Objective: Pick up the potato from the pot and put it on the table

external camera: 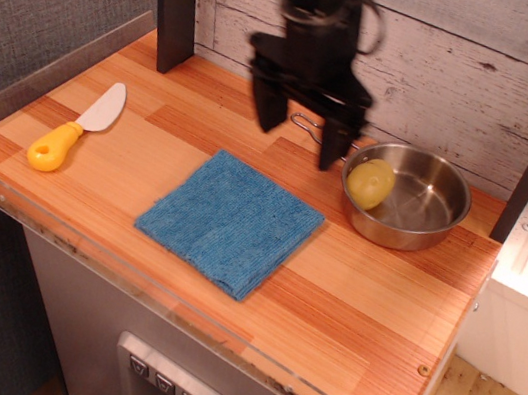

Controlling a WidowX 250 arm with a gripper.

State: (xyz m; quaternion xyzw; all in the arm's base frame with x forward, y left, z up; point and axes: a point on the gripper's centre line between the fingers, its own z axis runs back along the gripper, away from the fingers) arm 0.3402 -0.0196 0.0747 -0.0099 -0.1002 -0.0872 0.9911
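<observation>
Striped wooden table [348, 303] with a clear front edge. Below the gripper [301, 135] and toward the front, a blue cloth [231, 220] lying flat. Just right of the gripper, a shiny pot [422, 209]. Far off to its left, a yellow-handled knife [77, 127].
</observation>
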